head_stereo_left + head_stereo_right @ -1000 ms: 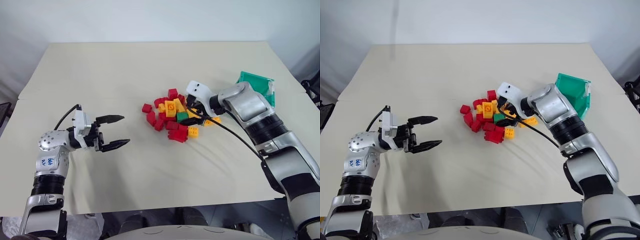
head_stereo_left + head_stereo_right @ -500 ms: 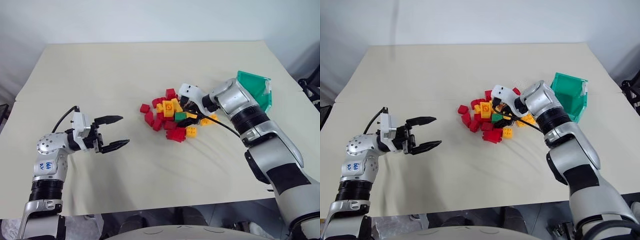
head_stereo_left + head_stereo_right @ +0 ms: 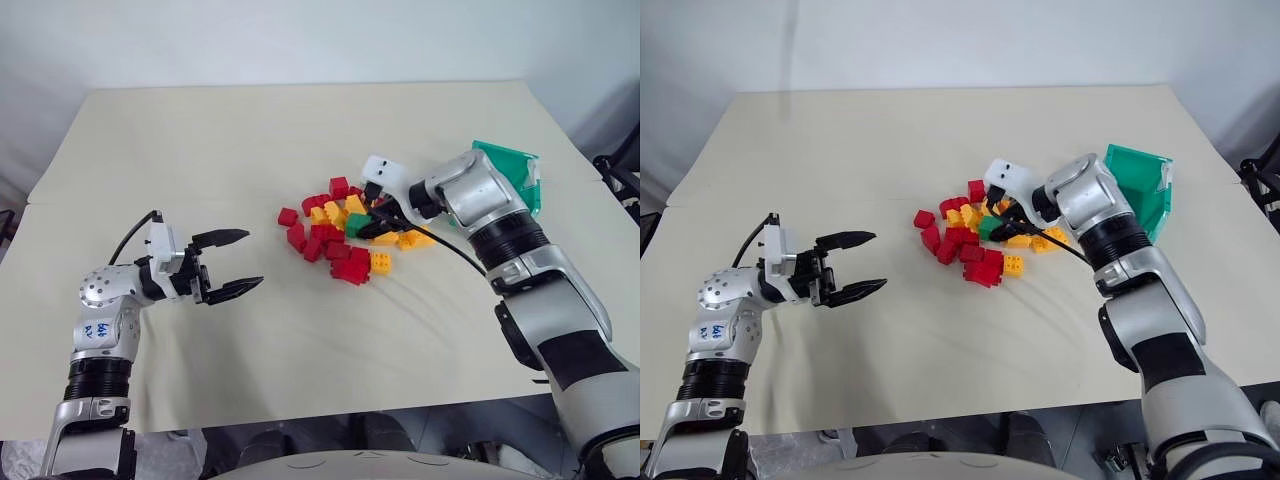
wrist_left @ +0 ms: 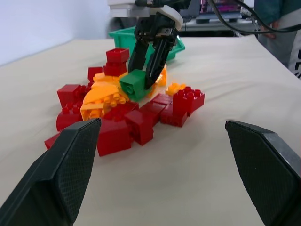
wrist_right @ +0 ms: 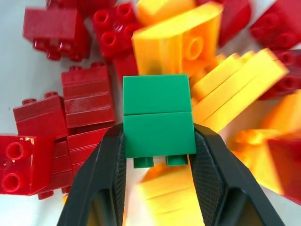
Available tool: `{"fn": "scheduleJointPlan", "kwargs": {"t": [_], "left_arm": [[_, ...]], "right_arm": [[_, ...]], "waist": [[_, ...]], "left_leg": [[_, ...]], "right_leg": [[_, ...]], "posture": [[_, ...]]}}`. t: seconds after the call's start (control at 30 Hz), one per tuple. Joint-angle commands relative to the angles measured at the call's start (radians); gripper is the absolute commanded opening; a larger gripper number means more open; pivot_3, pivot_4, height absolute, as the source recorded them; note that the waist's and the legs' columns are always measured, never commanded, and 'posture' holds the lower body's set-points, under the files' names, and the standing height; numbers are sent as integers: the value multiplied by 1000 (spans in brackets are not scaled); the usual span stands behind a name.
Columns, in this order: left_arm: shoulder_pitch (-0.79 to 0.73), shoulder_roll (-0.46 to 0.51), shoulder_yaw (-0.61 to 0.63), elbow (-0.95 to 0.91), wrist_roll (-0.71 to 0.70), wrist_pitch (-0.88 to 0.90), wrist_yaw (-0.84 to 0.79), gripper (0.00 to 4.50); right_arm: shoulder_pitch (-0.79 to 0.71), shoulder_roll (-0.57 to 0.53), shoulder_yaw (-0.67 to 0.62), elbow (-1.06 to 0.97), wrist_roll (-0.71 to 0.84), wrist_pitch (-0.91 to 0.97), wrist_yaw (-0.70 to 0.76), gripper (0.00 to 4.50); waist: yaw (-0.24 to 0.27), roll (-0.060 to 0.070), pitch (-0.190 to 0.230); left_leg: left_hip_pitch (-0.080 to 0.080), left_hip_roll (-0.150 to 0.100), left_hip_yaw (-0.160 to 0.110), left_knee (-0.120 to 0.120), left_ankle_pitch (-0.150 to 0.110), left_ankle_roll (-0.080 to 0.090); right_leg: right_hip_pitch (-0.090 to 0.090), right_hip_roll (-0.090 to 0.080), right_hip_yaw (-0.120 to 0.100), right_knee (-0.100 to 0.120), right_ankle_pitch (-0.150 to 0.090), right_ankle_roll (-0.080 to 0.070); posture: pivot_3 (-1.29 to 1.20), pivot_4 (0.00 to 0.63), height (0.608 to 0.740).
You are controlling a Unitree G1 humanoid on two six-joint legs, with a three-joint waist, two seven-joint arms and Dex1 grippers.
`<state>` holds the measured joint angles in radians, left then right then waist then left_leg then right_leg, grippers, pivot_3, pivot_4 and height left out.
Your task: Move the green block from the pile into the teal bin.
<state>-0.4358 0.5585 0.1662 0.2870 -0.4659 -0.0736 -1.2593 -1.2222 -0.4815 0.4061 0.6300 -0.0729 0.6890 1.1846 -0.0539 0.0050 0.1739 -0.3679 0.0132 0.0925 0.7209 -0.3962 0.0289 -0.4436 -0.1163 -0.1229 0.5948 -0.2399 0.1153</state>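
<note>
Green block [image 5: 157, 121] clamped in right hand [image 5: 159, 155] above pile [image 3: 340, 232].

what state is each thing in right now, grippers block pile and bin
right gripper: shut on the green block, over the pile
green block: pinched between the two black fingers, lifted just off the bricks
left gripper: open, holding nothing, apart from the pile
pile: loose heap of red and yellow bricks on the table
teal bin: on the table past the right arm, open side up; inside hidden
table: bears the pile and bin
</note>
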Motion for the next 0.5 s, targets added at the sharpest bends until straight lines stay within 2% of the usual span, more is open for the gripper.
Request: {"fn": "scheduleJointPlan", "kwargs": {"t": [0.03,0.2,0.3,0.5], "left_arm": [[-31,-17,-16,-22,-9,7,5,4500],[-67,-61,-64,-44,-3,36,14,4500],[-120,-102,-112,-40,35,52,58,4500],[-238,-190,-192,6,106,70,143,4500]], "right_arm": [[40,-65,-85,-167,34,67,-16,1503],[176,-161,-242,-419,109,83,-70,1503],[277,-228,-379,-549,143,88,-143,1503],[454,-362,-592,-641,116,177,-340,1503]], "waist": [[4,0,0],[18,0,0],[33,0,0],[58,0,0]], "left_leg": [[0,0,-1,0,0,0],[-1,0,0,1,0,0],[-1,0,0,1,0,0],[-1,-1,1,4,0,0]], "right_leg": [[0,0,0,0,0,0],[0,0,0,0,0,0],[0,0,0,1,0,0],[0,0,1,2,0,0]], "posture": [[0,150,740],[0,150,740],[0,150,740],[0,150,740]]}}
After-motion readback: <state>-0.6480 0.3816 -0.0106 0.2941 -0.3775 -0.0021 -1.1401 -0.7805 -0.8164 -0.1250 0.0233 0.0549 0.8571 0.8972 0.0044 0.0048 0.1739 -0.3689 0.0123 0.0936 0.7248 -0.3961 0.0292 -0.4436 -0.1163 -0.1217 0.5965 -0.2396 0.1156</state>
